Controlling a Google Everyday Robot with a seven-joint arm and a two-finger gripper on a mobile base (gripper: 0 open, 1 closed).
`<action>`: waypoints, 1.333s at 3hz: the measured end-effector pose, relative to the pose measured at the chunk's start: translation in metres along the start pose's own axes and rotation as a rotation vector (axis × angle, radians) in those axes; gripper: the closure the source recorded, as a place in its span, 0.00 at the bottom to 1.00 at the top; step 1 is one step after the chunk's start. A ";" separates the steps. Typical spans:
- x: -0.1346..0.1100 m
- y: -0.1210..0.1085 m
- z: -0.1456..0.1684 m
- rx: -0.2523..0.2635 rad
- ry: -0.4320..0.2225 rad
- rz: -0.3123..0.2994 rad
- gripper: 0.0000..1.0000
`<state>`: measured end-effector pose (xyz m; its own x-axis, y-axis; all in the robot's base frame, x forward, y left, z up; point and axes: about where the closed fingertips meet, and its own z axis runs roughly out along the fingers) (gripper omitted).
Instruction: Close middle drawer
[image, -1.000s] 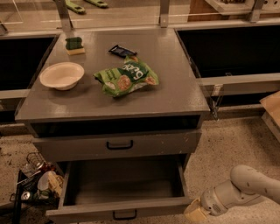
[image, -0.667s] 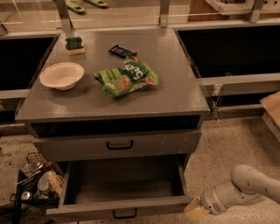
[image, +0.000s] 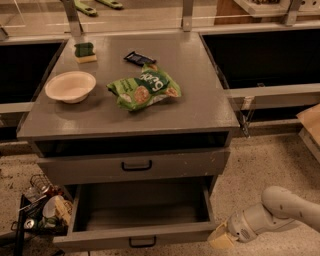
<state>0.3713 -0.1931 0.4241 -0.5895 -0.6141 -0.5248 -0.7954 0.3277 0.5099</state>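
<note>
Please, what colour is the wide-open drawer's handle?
The handle is black, in the camera view; the gripper sits low beside the drawer.

Light was dim, warm, from overhead; top (image: 200, 95) lit evenly, w/ soft shadows under bowl (image: 70, 86) & bag (image: 145, 89). Inside of drawer (image: 142, 212) was dark. Near right, gripper (image: 222, 236) by drawer's corner caught pale light.

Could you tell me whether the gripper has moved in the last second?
No: the gripper stays low beside the right front corner of the open middle drawer, as before.
</note>
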 end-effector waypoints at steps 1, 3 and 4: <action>-0.001 0.000 0.000 -0.002 -0.002 0.000 0.84; -0.001 0.000 0.000 -0.002 -0.002 0.000 0.37; -0.001 0.000 0.000 -0.002 -0.002 0.000 0.14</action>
<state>0.3717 -0.1927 0.4241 -0.5894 -0.6131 -0.5260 -0.7953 0.3262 0.5110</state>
